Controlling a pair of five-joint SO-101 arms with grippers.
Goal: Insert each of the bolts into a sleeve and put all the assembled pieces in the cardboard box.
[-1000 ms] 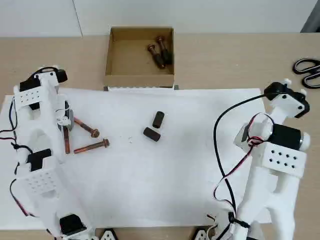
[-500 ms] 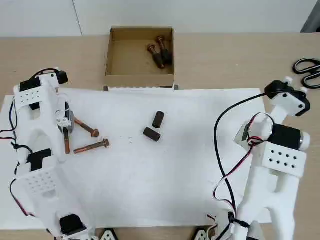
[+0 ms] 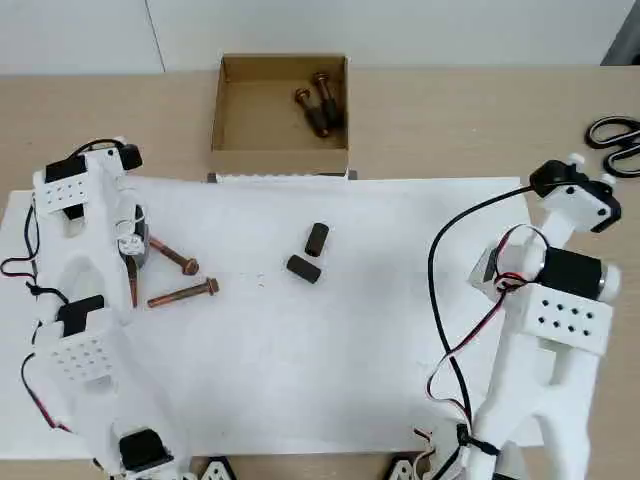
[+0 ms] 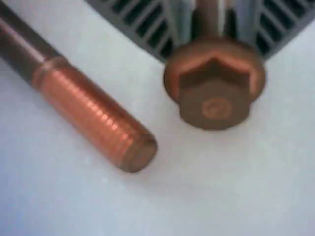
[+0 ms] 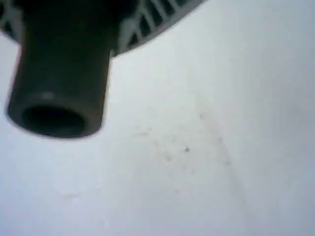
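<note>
Copper-coloured hex-head bolt [image 4: 214, 93] was held by its shank between the closed jaws of the left gripper [image 3: 131, 252], its head turned toward the wrist camera. From above, its long axis was seen running toward the table's near edge. Just beside it on the white paper sheet [image 3: 330, 380], a second copper bolt [image 3: 172, 255] was laid diagonally and a third copper bolt [image 3: 185, 292] almost crosswise. A black cylindrical sleeve [image 5: 59, 83] was clamped in the right gripper [image 3: 495, 268].

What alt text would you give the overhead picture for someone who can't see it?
Two white robot arms flank a white sheet on a wooden table, where three copper bolts lie by the left arm and two dark sleeves lie mid-sheet. Behind it, a cardboard box holds two assembled pieces; scissors lie near the right arm.
</note>
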